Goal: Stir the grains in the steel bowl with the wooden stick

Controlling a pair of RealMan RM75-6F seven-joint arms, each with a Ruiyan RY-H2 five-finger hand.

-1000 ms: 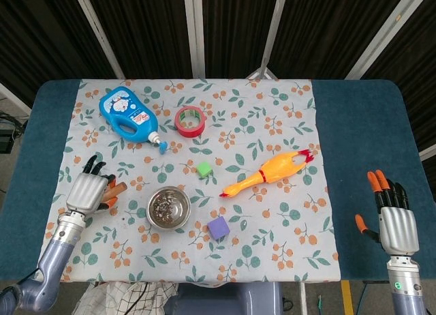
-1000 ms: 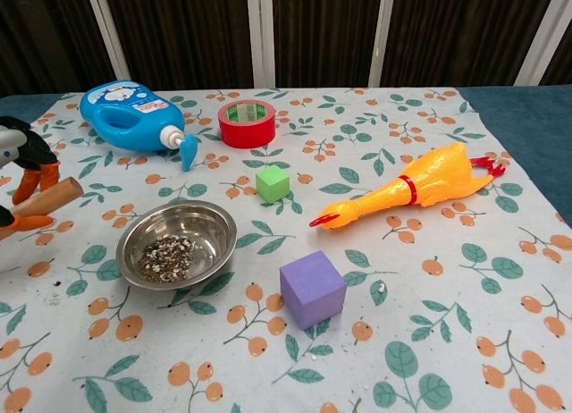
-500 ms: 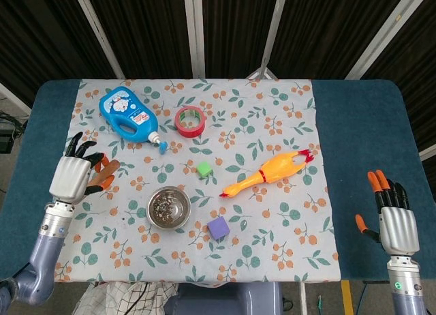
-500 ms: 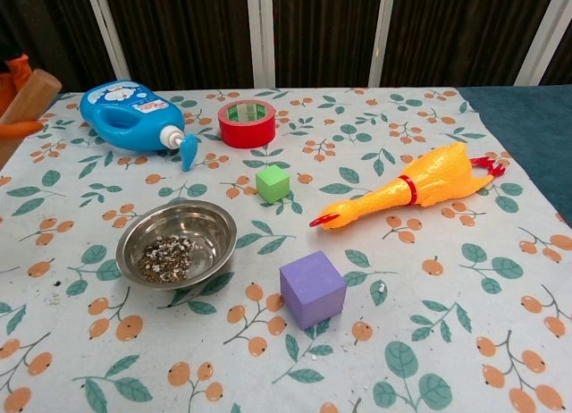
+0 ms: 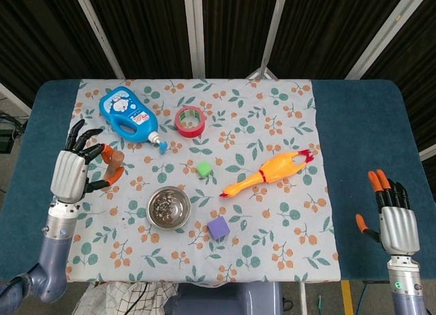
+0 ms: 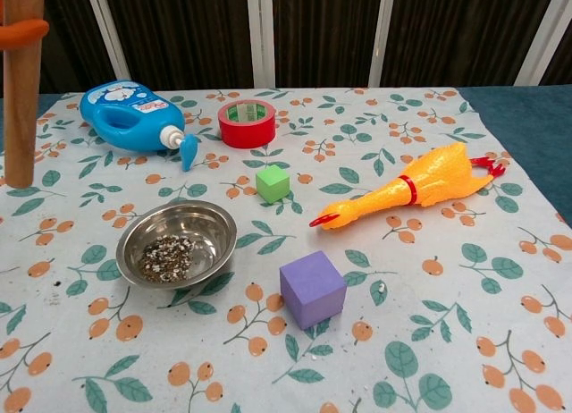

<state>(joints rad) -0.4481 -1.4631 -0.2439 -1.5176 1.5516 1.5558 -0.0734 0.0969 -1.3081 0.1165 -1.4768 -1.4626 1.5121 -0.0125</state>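
Note:
The steel bowl [image 5: 168,208] [image 6: 176,243] sits on the flowered cloth at the front left, with a heap of grains [image 6: 167,257] in its bottom. To its left and higher, my left hand [image 5: 70,173] holds the wooden stick [image 5: 114,159] [image 6: 20,100] off the table. The stick hangs upright, its lower end well above the cloth and left of the bowl. In the chest view only an orange fingertip [image 6: 24,30] shows across the stick. My right hand [image 5: 396,223] stays over the blue table at the front right, fingers apart, holding nothing.
A blue detergent bottle [image 5: 129,116] [image 6: 134,115] and a red tape roll [image 5: 191,121] [image 6: 248,122] lie behind the bowl. A green cube [image 5: 204,168] [image 6: 273,183], a purple cube [image 5: 218,227] [image 6: 312,289] and a rubber chicken [image 5: 269,172] [image 6: 411,188] lie to its right.
My left hand has lifted the stick from near the cloth and turned it from lying slanted to upright, moving away from the bowl. The right hand has not moved.

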